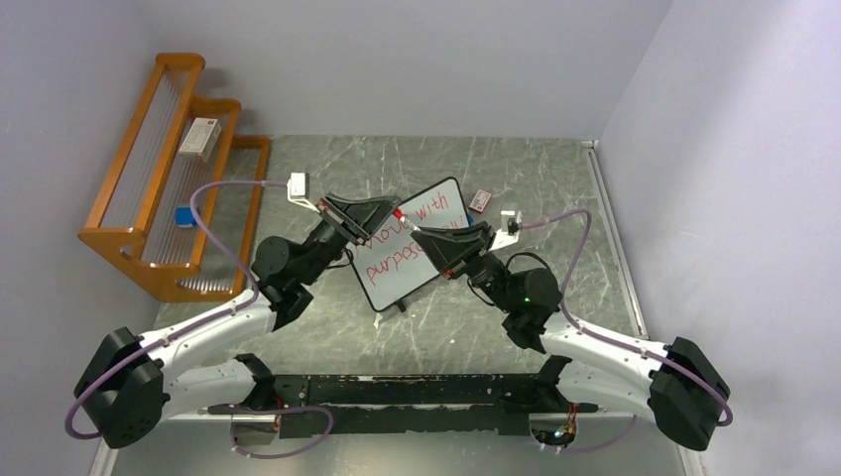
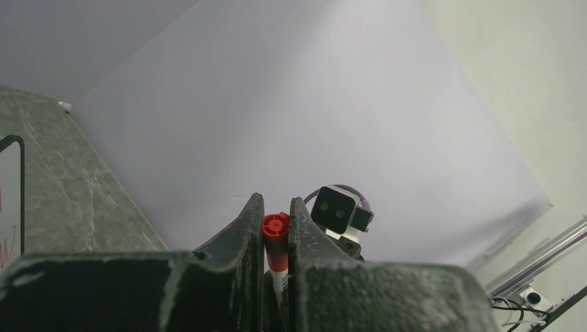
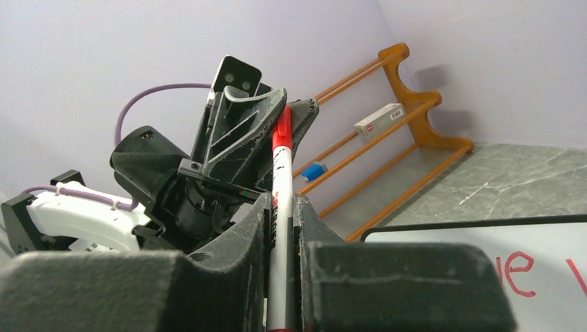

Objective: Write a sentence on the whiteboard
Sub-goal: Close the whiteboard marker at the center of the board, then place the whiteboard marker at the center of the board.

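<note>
Red marker (image 3: 278,173) shared between my arms, left gripper (image 2: 275,207) clamped on its cap and right gripper (image 3: 280,200) closed on its barrel, apparently for capping, over the whiteboard (image 1: 402,278) standing mid-table, already lettered.

count | whiteboard (image 1: 402,270): one; red marker (image 3: 280,159): one | pincers: two, left pincer (image 2: 275,207) and right pincer (image 3: 280,200) | wooden rack (image 1: 181,61): one; holds one white box (image 1: 200,138), one blue block (image 1: 183,215) | table (image 1: 555,198): one; carries one small red-and-white pack (image 1: 480,200)
</note>
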You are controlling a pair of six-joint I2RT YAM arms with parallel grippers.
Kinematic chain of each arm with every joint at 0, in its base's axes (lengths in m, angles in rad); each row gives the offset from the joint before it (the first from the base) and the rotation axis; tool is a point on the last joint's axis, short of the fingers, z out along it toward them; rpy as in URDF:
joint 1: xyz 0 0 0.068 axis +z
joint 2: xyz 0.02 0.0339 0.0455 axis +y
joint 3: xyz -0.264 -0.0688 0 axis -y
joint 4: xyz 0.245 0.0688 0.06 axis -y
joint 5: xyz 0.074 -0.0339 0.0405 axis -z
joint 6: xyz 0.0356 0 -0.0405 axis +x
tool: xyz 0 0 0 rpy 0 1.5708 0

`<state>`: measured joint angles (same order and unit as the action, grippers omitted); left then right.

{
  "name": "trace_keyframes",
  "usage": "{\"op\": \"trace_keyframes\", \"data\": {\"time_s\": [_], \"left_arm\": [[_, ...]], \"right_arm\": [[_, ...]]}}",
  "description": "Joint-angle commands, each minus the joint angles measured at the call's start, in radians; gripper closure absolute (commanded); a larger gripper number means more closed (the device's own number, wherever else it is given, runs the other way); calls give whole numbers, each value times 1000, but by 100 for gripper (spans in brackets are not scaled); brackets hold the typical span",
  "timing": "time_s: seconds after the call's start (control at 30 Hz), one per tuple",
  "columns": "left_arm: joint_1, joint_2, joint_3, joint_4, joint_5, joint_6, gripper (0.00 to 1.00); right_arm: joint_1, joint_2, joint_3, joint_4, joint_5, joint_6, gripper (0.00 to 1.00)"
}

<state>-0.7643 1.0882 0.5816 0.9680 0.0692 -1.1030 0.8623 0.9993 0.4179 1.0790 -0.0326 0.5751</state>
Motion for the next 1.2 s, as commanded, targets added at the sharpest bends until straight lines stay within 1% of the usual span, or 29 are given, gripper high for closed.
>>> {"op": "trace_keyframes", "data": {"time_s": [0.0, 0.1, 0.23, 0.33, 0.37, 0.5, 0.57, 0.63, 0.73, 0.83, 1.0, 1.17], "left_arm": [[-95, 16, -83, -31, 250, 18, 95], [-69, -24, -80, -116, 207, 38, 95], [34, -101, -18, -320, 171, 104, 78], [104, -147, 64, -523, 124, 186, 70], [118, -154, 99, -592, 109, 221, 67], [150, -181, 222, -859, -24, 374, 48], [156, -200, 275, -983, -119, 450, 43], [155, -224, 296, -1095, -216, 509, 39], [155, -271, 298, -1191, -309, 607, 27], [155, -331, 292, -1281, -380, 675, 21], [155, -435, 239, -1362, -452, 751, 15], [156, -526, 173, -1417, -490, 770, 14]], "right_arm": [[-19, -8, 44, 26, 69, 26, 100], [-21, -25, 50, -40, 93, -2, 100], [-26, -67, 57, -198, 160, -64, 100], [-32, -108, 91, -405, 279, -112, 100], [-32, -121, 99, -468, 322, -124, 100], [-47, -171, 120, -671, 492, -174, 100], [-64, -175, 143, -814, 574, -189, 100], [-79, -162, 163, -932, 668, -191, 100], [-97, -143, 168, -1086, 788, -155, 100], [-115, -135, 143, -1188, 835, -89, 100], [-132, -99, 100, -1319, 818, 57, 99], [-143, -56, 64, -1391, 773, 207, 97]]}}
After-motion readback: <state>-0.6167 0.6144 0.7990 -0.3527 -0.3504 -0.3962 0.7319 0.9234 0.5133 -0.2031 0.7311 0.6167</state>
